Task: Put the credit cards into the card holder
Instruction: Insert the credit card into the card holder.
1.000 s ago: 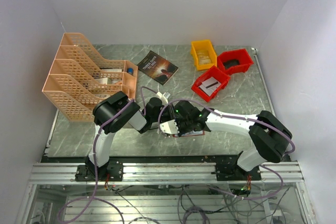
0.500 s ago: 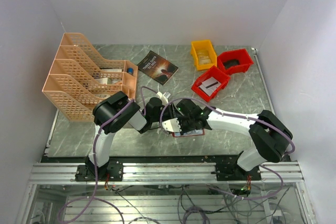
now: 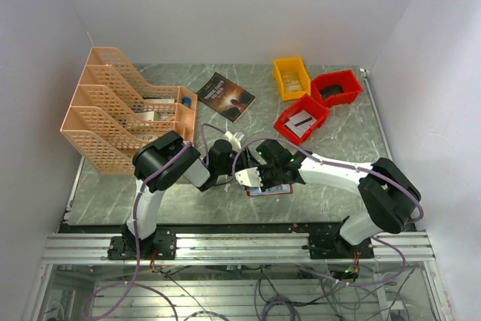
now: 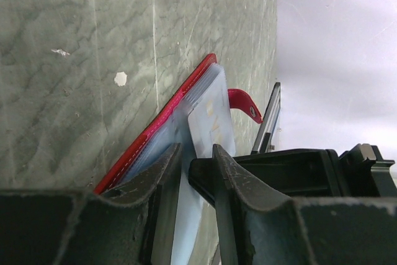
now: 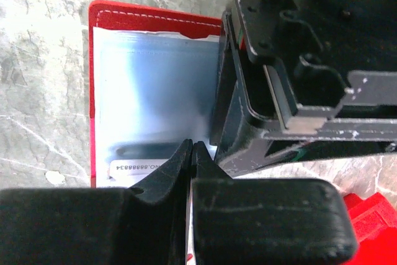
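The dark red card holder (image 3: 275,190) lies open on the marble table between the two arms, its clear pockets facing up. In the left wrist view the card holder (image 4: 162,127) stands out from the table, and my left gripper (image 4: 197,153) is part open around a pale clear pocket leaf. My right gripper (image 5: 191,146) is shut, with a thin pale card edge showing between its fingers. Its tips are over the open card holder (image 5: 155,26). A white card (image 5: 133,166) printed with a number lies in the near pocket. In the top view the left gripper (image 3: 234,172) and right gripper (image 3: 259,178) touch over the holder.
An orange file rack (image 3: 124,107) stands at the back left. A dark book (image 3: 225,96) lies behind the grippers. A yellow bin (image 3: 291,77) and two red bins (image 3: 337,88) (image 3: 302,119) sit at the back right, the nearer one holding papers.
The right gripper has shifted slightly to the right over the card holder. The left arm has stayed almost still.
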